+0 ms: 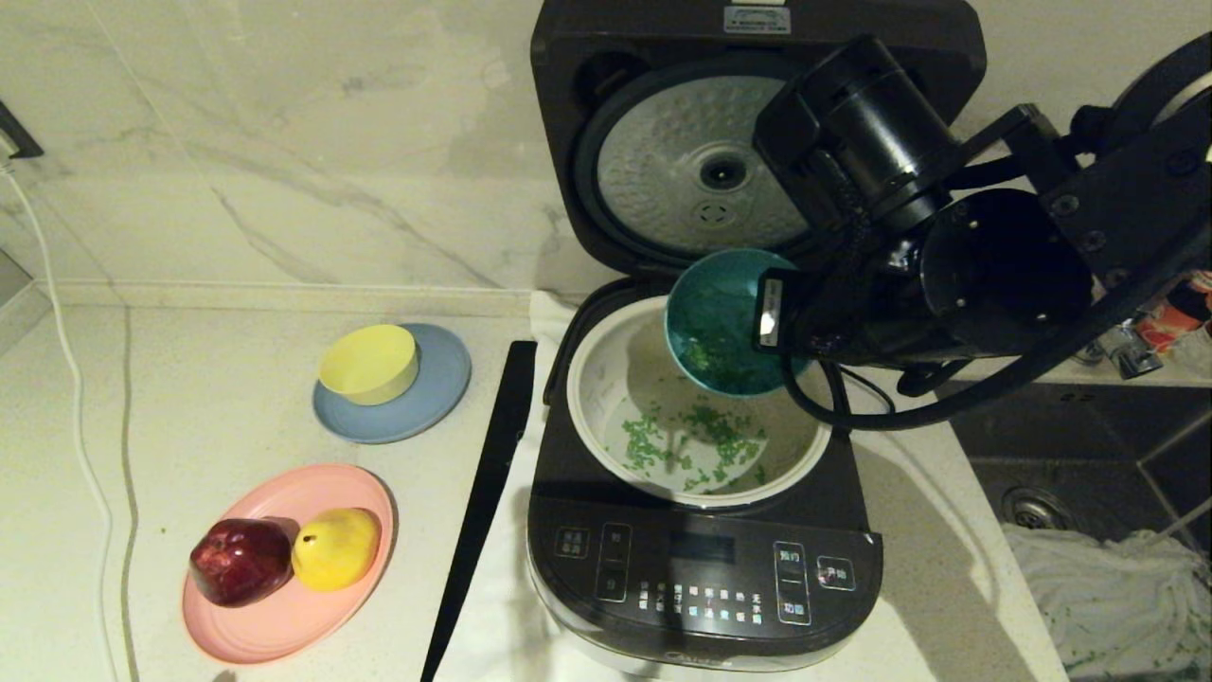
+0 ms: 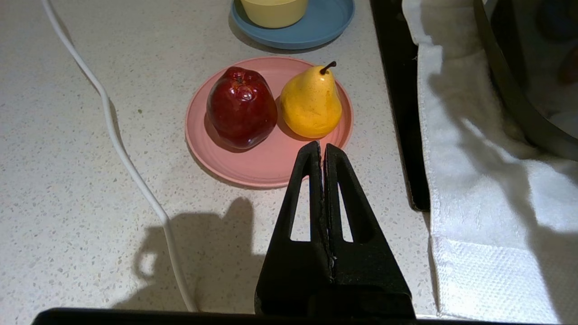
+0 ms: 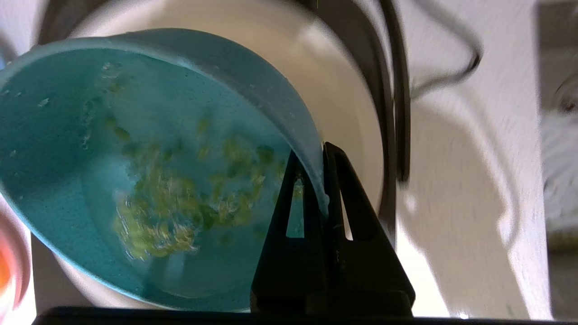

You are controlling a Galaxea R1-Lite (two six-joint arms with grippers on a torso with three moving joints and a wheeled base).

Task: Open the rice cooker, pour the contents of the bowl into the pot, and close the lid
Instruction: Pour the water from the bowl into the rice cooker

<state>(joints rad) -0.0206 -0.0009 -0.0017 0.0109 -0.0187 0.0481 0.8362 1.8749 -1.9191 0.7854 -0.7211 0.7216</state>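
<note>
Over on the left the left hand [image 2: 322, 149] sits parked above the speckled white desk [image 2: 67, 180], fingers pressed together on nothing, pointing at the pink plate [image 2: 266, 169] with its red apple [image 2: 241, 108] and yellow pear [image 2: 311, 104]. Moving right, the big dark grey rice cooker [image 1: 705, 568] stands with its hinged lid [image 1: 682, 161] thrown back and the cream-white inner pot [image 1: 606, 379] exposed, green granules [image 1: 682, 440] scattered across its bottom. And here is the small teal plastic bowl [image 1: 720, 322], tipped steeply over the pot's far rim, some green bits clinging inside. It looks light, stiff and a little slick, so a pinch on the thin rim wall seems the natural hold. The right hand [image 3: 323, 149] has exactly that: fingers clamped nearly closed on the bowl's rim, one inside, one outside.
</note>
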